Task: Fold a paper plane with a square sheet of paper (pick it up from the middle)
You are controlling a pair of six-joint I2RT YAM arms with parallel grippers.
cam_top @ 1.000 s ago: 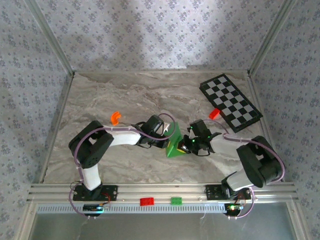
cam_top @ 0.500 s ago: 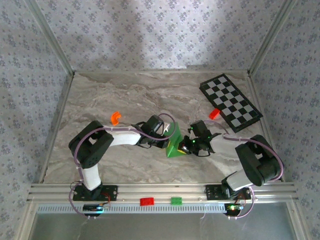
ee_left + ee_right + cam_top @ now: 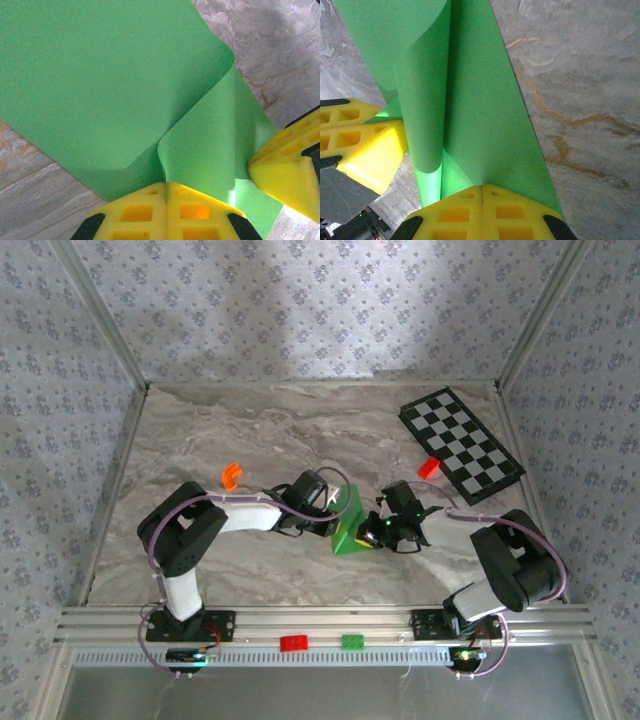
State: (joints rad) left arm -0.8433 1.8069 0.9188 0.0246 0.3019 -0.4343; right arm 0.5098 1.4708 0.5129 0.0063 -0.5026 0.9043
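On the near rail, a red brick (image 3: 294, 643) and a green brick (image 3: 353, 641) are seen side by side but apart, btw. the two arm bases.

Further in, approx. at the middle of the table (image 3: 250, 430), the green paper sheet (image 3: 350, 525) is held up btw. both grippers. The L gripper (image 3: 165, 192) is pressed fully together, w/ a lower edge of the sheet pinched btw. its yellow pads. From this pinch the paper is curved upward into a soft, rounded bend, not a sharp crease. The R gripper (image 3: 482, 192) is closed in the same way on the opposite edge, w/ a loose, rounded fold of the paper rising in front of it. The two grippers are very near to each other, one on each side of the sheet. If the sheet touches the table cannot be told.

Beyond, on the left, a small orange piece (image 3: 231, 476) is lying alone. On the far right, a small red block (image 3: 428, 467) is placed just beside the checkered board (image 3: 461, 444).
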